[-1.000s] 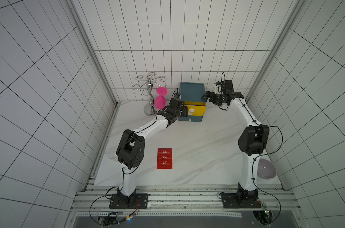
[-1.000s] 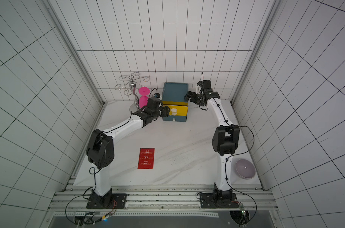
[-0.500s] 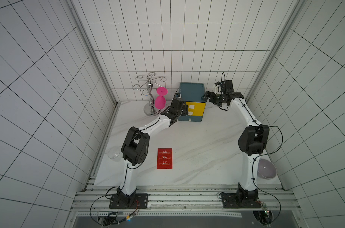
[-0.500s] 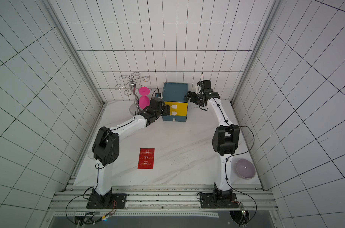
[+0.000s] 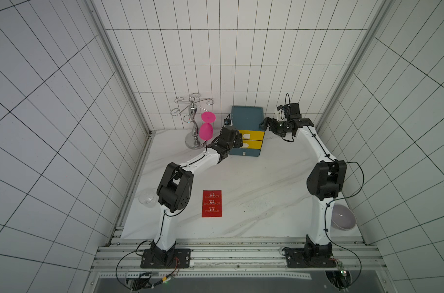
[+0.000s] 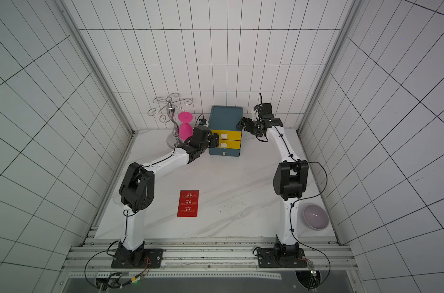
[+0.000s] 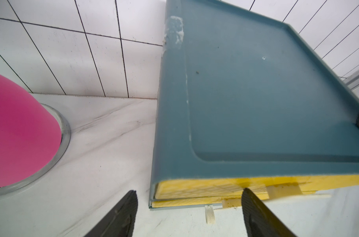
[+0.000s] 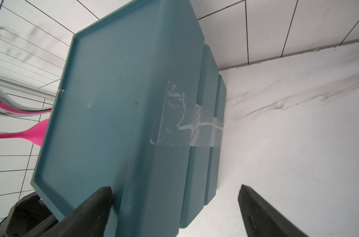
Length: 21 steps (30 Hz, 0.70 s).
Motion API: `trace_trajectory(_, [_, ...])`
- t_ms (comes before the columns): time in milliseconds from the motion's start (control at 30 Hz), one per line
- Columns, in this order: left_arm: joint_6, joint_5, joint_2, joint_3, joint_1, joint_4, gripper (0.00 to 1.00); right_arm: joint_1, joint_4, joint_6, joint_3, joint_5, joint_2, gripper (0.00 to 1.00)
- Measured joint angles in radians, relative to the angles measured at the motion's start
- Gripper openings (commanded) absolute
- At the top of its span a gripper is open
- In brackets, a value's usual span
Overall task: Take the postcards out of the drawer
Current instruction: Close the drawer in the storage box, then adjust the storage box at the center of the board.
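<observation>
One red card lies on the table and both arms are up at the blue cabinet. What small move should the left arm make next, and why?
Probably back the left gripper away from the top yellow drawer, now that it is pushed shut. Both yellow drawers look shut, and its jaws stand open and empty at that drawer's front corner, beside the handle.

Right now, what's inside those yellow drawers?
Their insides are hidden: both yellow drawers look pushed in, showing only fronts. One red postcard lies out on the table; whether more are inside cannot be seen.
</observation>
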Motion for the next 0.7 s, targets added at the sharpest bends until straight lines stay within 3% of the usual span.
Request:
trace_trajectory(200, [-0.002, 0.001, -0.191, -0.199, 0.001, 0.072, 0.81, -0.020, -0.032, 0.005, 0.031, -0.022, 0.001, 0.99])
trace_trajectory(433, [0.026, 0.152, -0.309, -0.164, 0.040, 0.123, 0.82, -0.039, -0.013, 0.067, 0.070, -0.109, -0.038, 0.99])
trace_trajectory(533, [0.015, 0.278, -0.300, -0.108, 0.102, 0.121, 0.83, -0.040, 0.095, 0.133, -0.077, -0.155, -0.146, 0.97])
trace_trajectory(700, [-0.052, 0.555, -0.177, 0.066, 0.222, 0.122, 0.83, -0.043, 0.420, 0.327, -0.541, -0.223, -0.426, 0.93])
